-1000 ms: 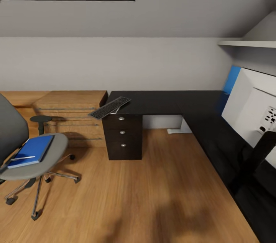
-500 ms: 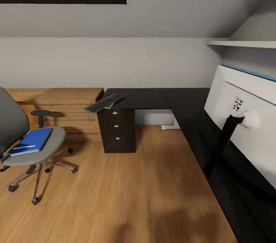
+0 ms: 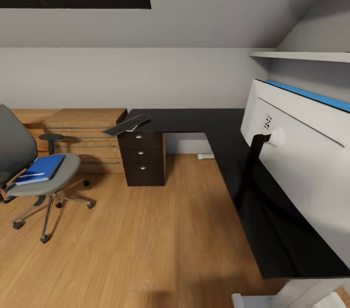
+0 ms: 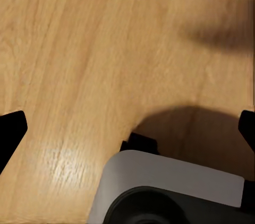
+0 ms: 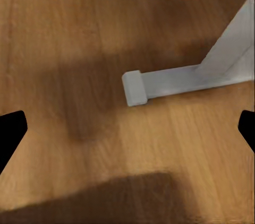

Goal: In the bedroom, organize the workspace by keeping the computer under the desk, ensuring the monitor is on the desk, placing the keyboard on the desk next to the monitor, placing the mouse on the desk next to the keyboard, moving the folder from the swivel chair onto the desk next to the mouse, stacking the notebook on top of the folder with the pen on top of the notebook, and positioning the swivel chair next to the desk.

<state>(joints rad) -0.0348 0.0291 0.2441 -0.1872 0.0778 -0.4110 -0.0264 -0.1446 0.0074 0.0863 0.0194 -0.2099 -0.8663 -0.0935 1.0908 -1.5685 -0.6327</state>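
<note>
Sitting on the grey swivel chair [image 3: 34,172], the blue folder [image 3: 41,168] is awaiting transfer; wide white-backed monitor [image 3: 301,152] and dark-grey keyboard [image 3: 127,125] are occupying the glossy black counter [image 3: 228,152]; both claws are spread wide.

Open floor [image 3: 160,240]; monitor [image 3: 301,152] crowds desk [image 3: 228,138] right wing

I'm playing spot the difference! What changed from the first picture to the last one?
Only the robot's camera moved: the whole view shifted, so more of the monitor and desk shows. Nothing was grabbed or dropped. The folder rests on the swivel chair as before, and the keyboard still overhangs the desk's corner.
</note>
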